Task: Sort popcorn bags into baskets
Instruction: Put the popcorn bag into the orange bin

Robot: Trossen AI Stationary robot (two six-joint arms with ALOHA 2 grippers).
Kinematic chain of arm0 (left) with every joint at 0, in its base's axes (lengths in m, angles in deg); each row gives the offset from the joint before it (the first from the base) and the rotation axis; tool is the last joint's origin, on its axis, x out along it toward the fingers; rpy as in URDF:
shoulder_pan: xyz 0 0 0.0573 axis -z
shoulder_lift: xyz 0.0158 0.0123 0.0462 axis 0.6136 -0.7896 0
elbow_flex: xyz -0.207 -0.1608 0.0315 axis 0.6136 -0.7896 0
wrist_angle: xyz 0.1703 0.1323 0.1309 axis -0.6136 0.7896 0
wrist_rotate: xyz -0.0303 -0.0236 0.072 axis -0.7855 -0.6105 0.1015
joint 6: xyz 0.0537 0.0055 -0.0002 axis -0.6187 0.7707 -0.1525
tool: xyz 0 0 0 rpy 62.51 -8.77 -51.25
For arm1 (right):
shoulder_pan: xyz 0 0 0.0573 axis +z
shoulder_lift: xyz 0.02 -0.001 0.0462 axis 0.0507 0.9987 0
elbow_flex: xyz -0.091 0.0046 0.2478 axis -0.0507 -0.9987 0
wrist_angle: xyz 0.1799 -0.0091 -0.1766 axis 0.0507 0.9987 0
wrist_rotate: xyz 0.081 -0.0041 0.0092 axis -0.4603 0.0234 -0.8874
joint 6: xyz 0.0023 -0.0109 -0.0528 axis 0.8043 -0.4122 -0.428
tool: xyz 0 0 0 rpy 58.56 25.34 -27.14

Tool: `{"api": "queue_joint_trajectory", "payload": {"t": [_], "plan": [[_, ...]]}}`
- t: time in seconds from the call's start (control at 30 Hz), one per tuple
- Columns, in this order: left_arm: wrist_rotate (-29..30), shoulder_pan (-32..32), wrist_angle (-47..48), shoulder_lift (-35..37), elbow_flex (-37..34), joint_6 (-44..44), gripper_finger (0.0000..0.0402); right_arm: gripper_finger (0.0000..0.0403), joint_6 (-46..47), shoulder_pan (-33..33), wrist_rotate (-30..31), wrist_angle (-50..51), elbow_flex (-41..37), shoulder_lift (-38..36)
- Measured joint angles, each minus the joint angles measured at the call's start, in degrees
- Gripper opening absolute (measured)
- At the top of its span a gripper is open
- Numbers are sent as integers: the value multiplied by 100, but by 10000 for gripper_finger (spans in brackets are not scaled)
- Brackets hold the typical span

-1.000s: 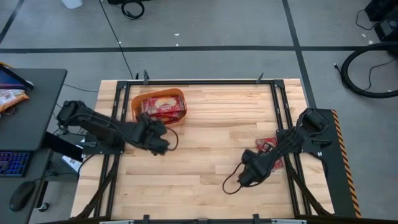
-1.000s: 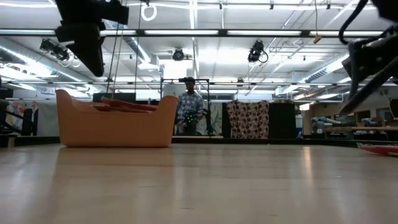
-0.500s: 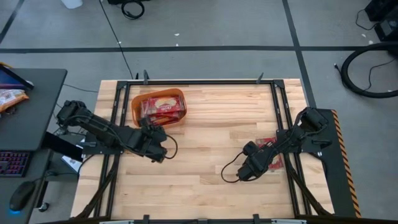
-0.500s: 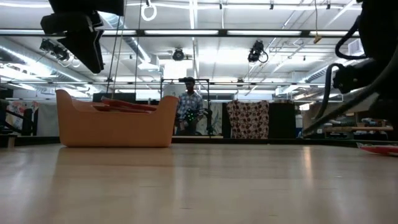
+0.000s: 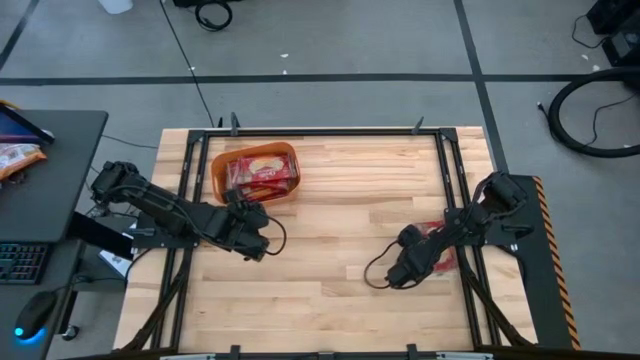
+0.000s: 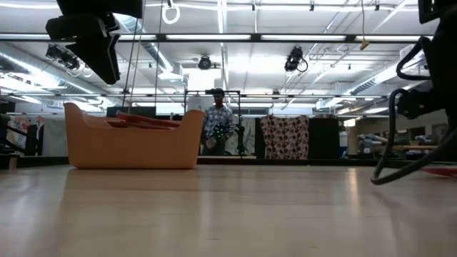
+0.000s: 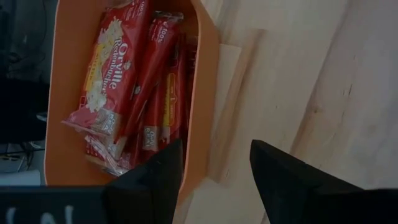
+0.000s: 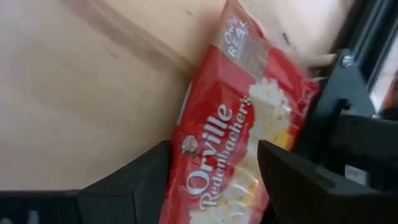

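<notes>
In the high view the right arm covers most of the popcorn bag (image 5: 440,240) at the table's right side. In the right wrist view that bag's (image 8: 239,149) lower end runs off the picture. The packets stacked in the orange basket (image 7: 202,93) overlap, so their count cannot be told.

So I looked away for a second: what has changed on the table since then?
The right claw swung back toward the popcorn bag at the table's right edge and opened over it. The left claw drew slightly back from the orange basket, empty and open. The basket and its bags stayed put.
</notes>
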Motion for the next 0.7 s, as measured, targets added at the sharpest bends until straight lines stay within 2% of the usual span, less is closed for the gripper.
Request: {"api": "queue_joint_trajectory", "payload": {"t": [0.4, 0.57, 0.7], "plan": [[0, 0, -3, -4, -4, -32, 192, 240, -276, 1, -210, 716, 212, -1], [0, 0, -22, -6, -4, -107, 192, 240, -307, 99, -22, 1375, 560, -1], [0, 0, -26, -4, -4, -108, 192, 240, -313, 156, 65, 1388, 554, -1]]}}
